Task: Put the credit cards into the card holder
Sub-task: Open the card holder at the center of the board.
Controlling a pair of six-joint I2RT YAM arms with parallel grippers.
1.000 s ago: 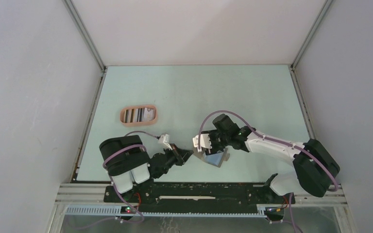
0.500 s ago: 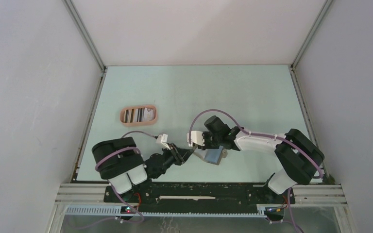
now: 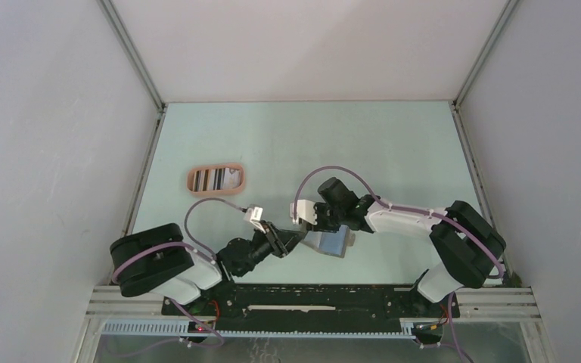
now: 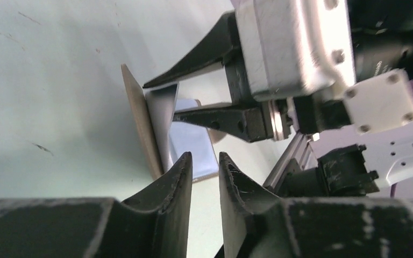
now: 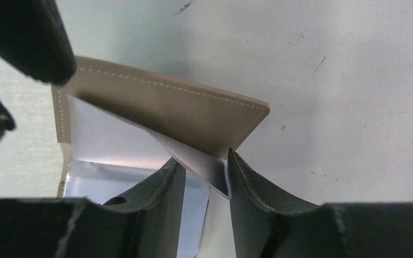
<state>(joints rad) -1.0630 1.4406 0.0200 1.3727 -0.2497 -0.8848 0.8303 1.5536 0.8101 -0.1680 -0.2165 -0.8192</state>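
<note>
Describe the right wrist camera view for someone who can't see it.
Two dark fingers stand part open around the edge of a whitish-grey plastic page that sticks out from under the flap of a tan stitched wallet on a pale table. The other arm's dark fingers show at upper left.

Obstacles: the left claw (image 3: 292, 242) and right claw (image 3: 315, 234) met tip to tip over the tan wallet (image 3: 333, 244), closing that corner; the desk (image 3: 310, 136) beyond, toward the tray of cards, lay open.

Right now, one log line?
right gripper: part open around whitish-grey plastic page in wallet | left gripper: narrowly open, empty, beside wallet | tray: cards inside
</note>
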